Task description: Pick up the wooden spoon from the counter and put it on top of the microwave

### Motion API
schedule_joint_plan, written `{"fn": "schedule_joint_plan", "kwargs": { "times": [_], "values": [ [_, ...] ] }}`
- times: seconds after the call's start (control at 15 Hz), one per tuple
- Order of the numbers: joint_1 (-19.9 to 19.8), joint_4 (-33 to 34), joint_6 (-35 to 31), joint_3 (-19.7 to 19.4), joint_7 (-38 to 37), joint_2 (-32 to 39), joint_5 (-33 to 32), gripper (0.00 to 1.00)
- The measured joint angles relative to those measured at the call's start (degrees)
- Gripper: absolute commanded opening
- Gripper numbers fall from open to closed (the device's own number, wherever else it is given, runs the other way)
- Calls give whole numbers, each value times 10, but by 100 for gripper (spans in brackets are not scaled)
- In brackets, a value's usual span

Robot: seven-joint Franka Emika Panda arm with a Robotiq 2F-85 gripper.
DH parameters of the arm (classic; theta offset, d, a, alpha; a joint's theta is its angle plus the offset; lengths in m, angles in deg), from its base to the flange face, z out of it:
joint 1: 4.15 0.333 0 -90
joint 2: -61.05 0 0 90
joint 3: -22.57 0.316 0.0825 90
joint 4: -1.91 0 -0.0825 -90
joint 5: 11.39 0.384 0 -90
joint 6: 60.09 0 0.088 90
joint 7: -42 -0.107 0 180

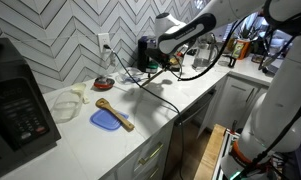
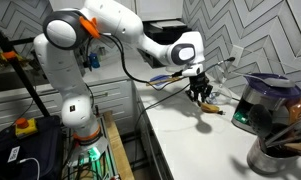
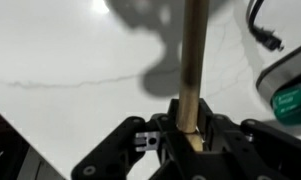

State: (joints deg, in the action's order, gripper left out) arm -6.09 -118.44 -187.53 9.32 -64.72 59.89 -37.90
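In an exterior view the microwave (image 1: pixel 20 105) stands black and boxy at the near end of the white counter (image 1: pixel 140 135); its top is cut off by the edge of the picture, so I cannot see what lies there. On the counter beside it lie a shorter, darker wooden spoon (image 1: pixel 115 113) and a blue flat piece (image 1: pixel 106 122), touching each other; a small red bowl (image 1: pixel 103 84) sits further back by the tiled wall. The white arm (image 1: pixel 205 25) reaches in from above; its gripper (image 1: pixel 156 64) hangs in front of the black coffee maker (image 1: pixel 148 48), well apart from the microwave; the slim wooden handle it holds can be seen here.

In an exterior view from the counter's far end, the gripper (image 2: pixel 201 97) points down just above the counter (image 2: pixel 190 145); a tan bit of the wooden spoon (image 2: pixel 214 106) pokes out beside the fingers. A dark pitcher (image 2: pixel 262 100) and a steel utensil pot (image 2: pixel 280 150) stand nearer the camera.

In the wrist view the gripper (image 3: pixel 190 130) is nearly closed, jaws clamped on the slim handle of the wooden spoon (image 3: pixel 193 60), which runs straight up the picture; its head is out of sight; its shadow falls to one side on the counter (image 3: pixel 70 60). A black cable (image 3: pixel 260 25) curls at the right edge.
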Motion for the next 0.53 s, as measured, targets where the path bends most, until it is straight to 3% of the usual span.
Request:
{"fn": "schedule_joint_plan", "kwargs": {
  "times": [0.27,0.53],
  "values": [
    [-31,-31,101,38,-77,-105,-136,5],
    [-50,-46,106,87,-137,-198,-198,5]
  ]
}}
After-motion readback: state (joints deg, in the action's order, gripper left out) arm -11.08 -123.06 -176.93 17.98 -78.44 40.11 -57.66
